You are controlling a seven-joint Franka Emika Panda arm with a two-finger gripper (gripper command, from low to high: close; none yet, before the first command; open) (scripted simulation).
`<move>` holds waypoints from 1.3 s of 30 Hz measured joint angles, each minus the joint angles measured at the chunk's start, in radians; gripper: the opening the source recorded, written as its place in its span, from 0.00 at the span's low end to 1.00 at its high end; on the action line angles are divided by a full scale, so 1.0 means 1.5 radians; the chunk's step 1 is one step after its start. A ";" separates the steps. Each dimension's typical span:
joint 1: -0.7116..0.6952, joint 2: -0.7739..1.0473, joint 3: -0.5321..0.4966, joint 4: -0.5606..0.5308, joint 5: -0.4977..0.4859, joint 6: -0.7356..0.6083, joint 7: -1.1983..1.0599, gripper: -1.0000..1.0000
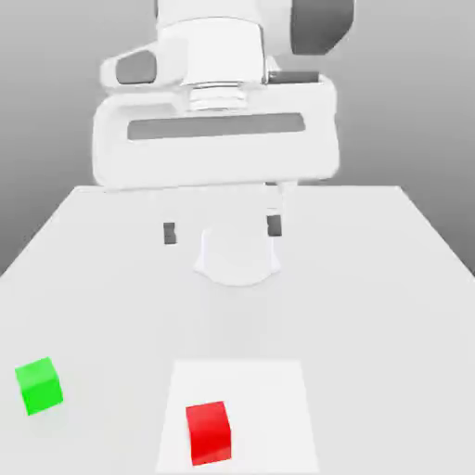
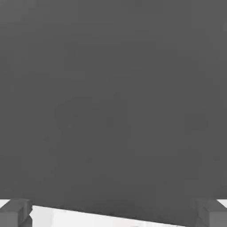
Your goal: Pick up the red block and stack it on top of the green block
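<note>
Sitting near the counter's front edge, well apart from the green block, the red block looks light and rigid, best pinched across opposite flat faces by the open, empty pincer.

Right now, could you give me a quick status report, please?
Tool open, raised above table, holding nothing. Red block and green block apart, unstacked. Nothing between them.

We are seeing a white, rounded arm with grey inset panels, a dark grey joint cap, and small dark grey fingertips.
</note>
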 joint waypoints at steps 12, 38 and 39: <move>-0.019 0.286 0.004 -0.042 0.005 0.146 -0.078 0.50; -0.239 0.195 -0.159 -0.044 0.011 0.051 -0.315 0.00; -0.248 0.214 -0.153 -0.043 0.028 0.067 -0.331 0.00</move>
